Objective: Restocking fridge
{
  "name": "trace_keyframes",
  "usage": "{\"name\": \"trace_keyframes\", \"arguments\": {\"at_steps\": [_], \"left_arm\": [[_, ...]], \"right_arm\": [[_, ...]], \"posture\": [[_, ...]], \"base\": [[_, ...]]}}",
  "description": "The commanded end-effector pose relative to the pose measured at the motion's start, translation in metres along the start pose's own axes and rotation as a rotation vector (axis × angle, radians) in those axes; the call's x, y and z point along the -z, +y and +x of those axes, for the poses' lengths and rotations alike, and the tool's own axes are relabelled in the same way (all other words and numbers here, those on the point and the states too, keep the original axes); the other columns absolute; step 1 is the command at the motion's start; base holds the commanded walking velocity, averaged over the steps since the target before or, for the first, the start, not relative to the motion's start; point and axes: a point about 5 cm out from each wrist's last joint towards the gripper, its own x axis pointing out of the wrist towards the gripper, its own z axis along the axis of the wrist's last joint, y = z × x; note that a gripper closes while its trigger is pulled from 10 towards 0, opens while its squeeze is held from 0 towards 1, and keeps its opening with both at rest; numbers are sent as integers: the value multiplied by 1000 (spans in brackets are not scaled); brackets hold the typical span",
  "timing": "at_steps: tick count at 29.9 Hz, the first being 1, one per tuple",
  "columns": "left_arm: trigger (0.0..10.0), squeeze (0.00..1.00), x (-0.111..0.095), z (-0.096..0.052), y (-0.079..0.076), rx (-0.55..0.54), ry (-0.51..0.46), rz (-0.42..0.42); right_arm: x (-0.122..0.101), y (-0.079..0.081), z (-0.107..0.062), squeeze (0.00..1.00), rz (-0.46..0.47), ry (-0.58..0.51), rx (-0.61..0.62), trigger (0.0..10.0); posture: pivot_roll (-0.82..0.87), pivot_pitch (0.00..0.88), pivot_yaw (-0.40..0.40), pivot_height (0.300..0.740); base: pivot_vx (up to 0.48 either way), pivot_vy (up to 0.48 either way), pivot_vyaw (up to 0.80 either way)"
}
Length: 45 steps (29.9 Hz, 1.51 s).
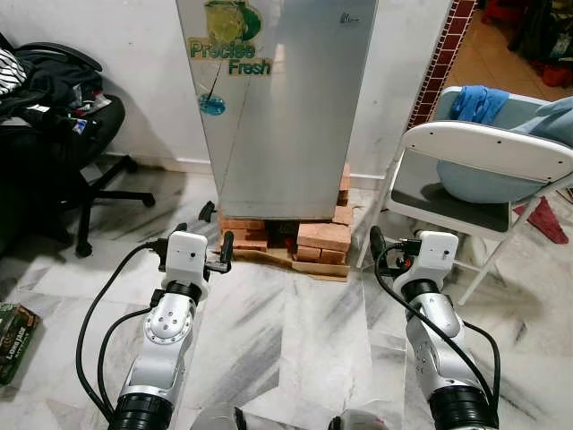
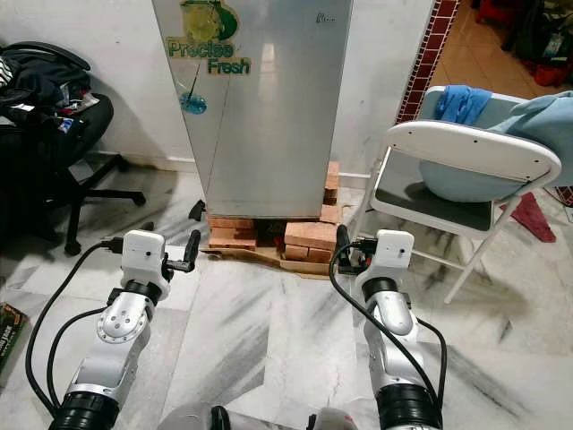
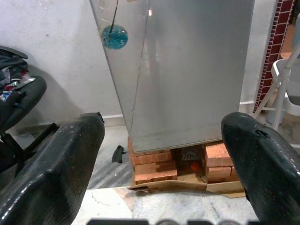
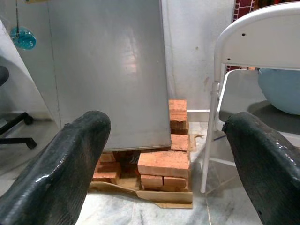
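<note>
A tall silver fridge (image 1: 282,98) with a "Precise Fresh" sticker stands straight ahead against the white wall, its door closed. It rests on a stack of red bricks (image 1: 318,240) over cardboard. My left gripper (image 3: 161,164) is held low in front of the fridge's left side, open, with nothing between its fingers (image 1: 226,245). My right gripper (image 4: 164,164) is level with it in front of the fridge's right corner, open too and holding nothing. Both are a short way back from the bricks.
A black office chair (image 1: 63,107) piled with clothes stands at the left. At the right, a white folding chair (image 1: 488,148) holds a blue basin (image 1: 483,184) and blue cloths. A green packet (image 1: 13,340) lies on the marble floor at far left.
</note>
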Motion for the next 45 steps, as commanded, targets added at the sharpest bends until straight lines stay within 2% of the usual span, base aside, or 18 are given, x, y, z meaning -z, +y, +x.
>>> {"name": "trace_keyframes", "arguments": {"at_steps": [1, 5, 9, 26, 33, 40, 45], "left_arm": [[10000, 0, -2, 2, -1, 9, -2, -3], [10000, 0, -1, 2, -1, 8, 6, -3], [10000, 0, 0, 2, -2, 13, 11, -9], [10000, 0, -8, 7, -2, 51, -27, -10], [10000, 0, -6, 8, -3, 74, -24, -14], [10000, 0, -16, 17, 4, 41, -45, 6], [10000, 0, -11, 11, 4, 40, -33, 18]], "right_arm": [[2, -1, 0, 0, 6, 9, 15, 10000], [3, -2, -1, 0, 7, 12, 15, 10000], [4, -1, -1, 0, 7, 21, 15, 10000], [2, 3, 3, 0, 16, 13, 7, 10000], [3, 1, 5, 0, 7, 15, 6, 10000], [-9, 2, 20, 0, 5, -14, 1, 10000], [-4, 3, 17, 0, 6, -1, -5, 10000]], "posture": [[-64, 0, 50, 740], [-65, 0, 50, 740], [-66, 0, 50, 740], [-57, 0, 56, 740], [-50, 0, 60, 740], [-31, 0, 57, 740], [-30, 0, 51, 740]], "base": [[0, 0, 0], [0, 0, 0], [0, 480, -309], [0, 480, -769], [0, 467, 0], [0, 469, 0], [0, 94, 0]]}}
